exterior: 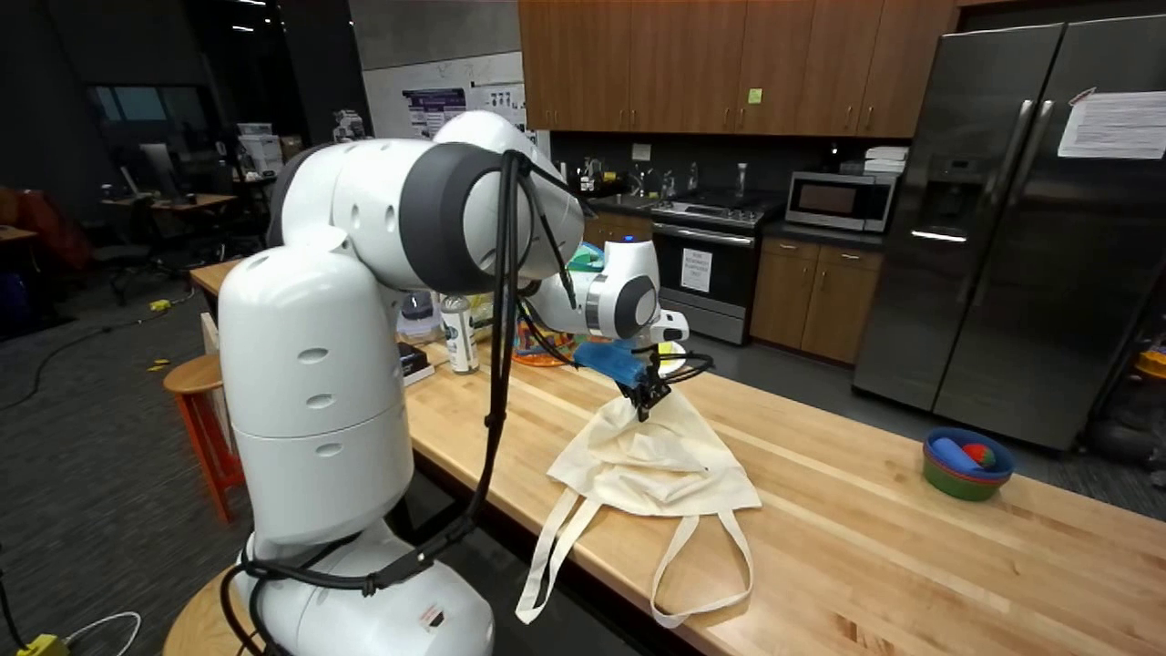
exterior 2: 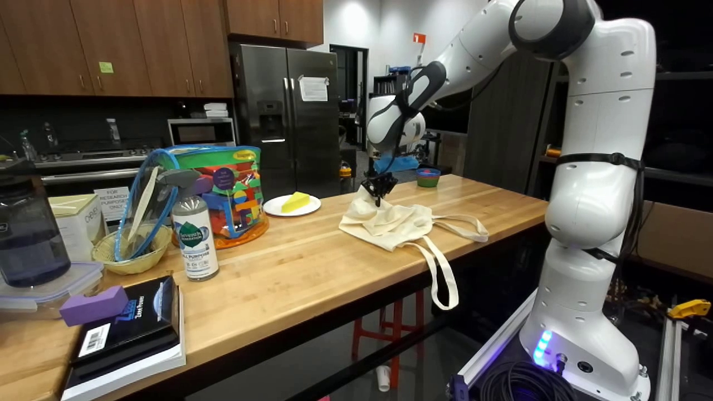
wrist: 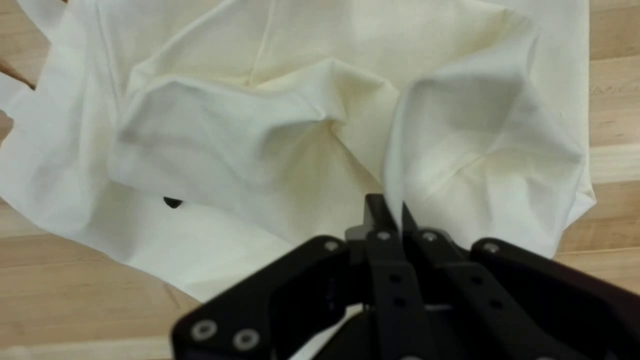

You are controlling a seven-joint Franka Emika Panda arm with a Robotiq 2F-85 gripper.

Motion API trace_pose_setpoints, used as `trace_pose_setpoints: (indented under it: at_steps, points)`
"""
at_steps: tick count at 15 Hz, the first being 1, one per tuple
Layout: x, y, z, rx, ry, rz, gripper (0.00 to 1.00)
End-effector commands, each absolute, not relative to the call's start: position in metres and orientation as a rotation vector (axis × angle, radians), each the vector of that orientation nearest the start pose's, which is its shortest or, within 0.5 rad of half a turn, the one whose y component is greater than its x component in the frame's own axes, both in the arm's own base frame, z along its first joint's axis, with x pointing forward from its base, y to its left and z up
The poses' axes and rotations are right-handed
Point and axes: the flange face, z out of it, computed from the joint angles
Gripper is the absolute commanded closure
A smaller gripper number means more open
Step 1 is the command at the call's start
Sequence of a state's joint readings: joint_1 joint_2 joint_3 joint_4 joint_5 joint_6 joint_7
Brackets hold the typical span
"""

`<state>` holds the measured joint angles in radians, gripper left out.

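Cloth bag ptly hidden, pinched w/in end effector.

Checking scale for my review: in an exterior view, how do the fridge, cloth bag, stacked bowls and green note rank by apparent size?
Largest to smallest, in an exterior view:
fridge
cloth bag
stacked bowls
green note

In an exterior view: we look down past the arm, near at left, toward the fridge, upper right. In an exterior view: we look slantwise along the table, arm at right. Shared: bag, fridge. Wrist view: we face down, close over the bag.
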<state>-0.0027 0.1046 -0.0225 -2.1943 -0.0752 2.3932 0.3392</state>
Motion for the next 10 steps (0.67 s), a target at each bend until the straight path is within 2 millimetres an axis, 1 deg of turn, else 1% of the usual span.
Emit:
trace_pose_setpoints:
  at_steps: [1, 7, 10]
  points:
    - [0.568, -0.053, 0.343, -3.079, 0.585, -0.149, 0.99]
    - [0.582, -0.124, 0.329, -2.954, 0.788, -0.119, 0.99]
    - [0.587, -0.151, 0.322, -2.916, 0.858, -0.12, 0.99]
